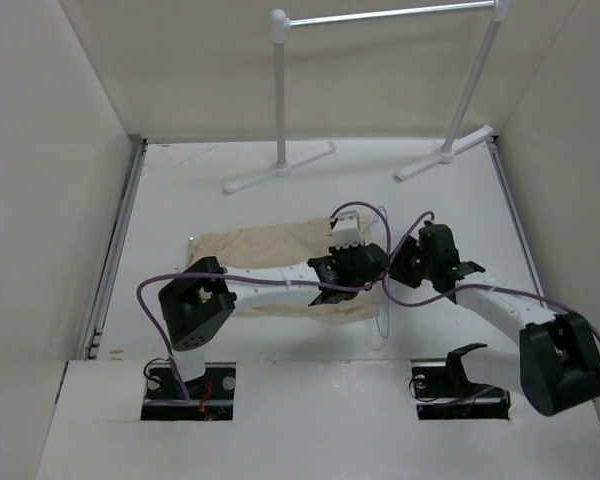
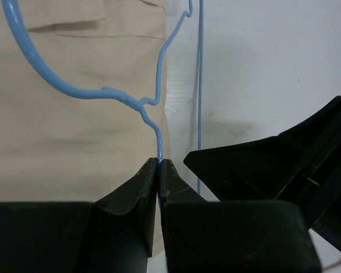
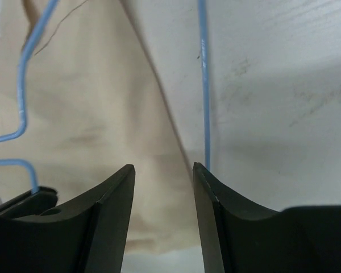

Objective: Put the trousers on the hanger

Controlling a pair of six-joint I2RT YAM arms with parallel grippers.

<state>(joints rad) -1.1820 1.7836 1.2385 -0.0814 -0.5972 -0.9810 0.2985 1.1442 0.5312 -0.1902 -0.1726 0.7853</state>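
- Lying flat on the white table (image 1: 180, 190), the trousers (image 1: 260, 245) stretch sideways across its middle as a beige cloth, with one end under the two wrists.
- In the left wrist view a stitched pocket edge crosses the top of the cloth, and the cloth's straight edge runs down the centre of that view.
- The hanger (image 2: 131, 101) is thin blue wire. Its twisted neck and curved hook lie over the beige cloth, and one long straight run lies on bare table just beside the cloth's edge.
- The left gripper (image 2: 159, 166) has its jaws pressed together on the hanger wire just below the twisted neck. The wire disappears between the two black fingertips.
- The right gripper (image 3: 163, 168) has its jaws standing apart with only cloth and table showing in the gap. The straight wire runs down to the tip of one of its fingers (image 3: 207, 187), and I cannot tell whether they touch.
- The two grippers sit close beside each other over the right end of the trousers.
- Small pale marks sit on the right gripper's black body at the lower right edge of the left wrist view, too small to read.
- A white garment rack (image 1: 280, 100) with a metal rail stands at the far side of the table, well apart from the trousers.
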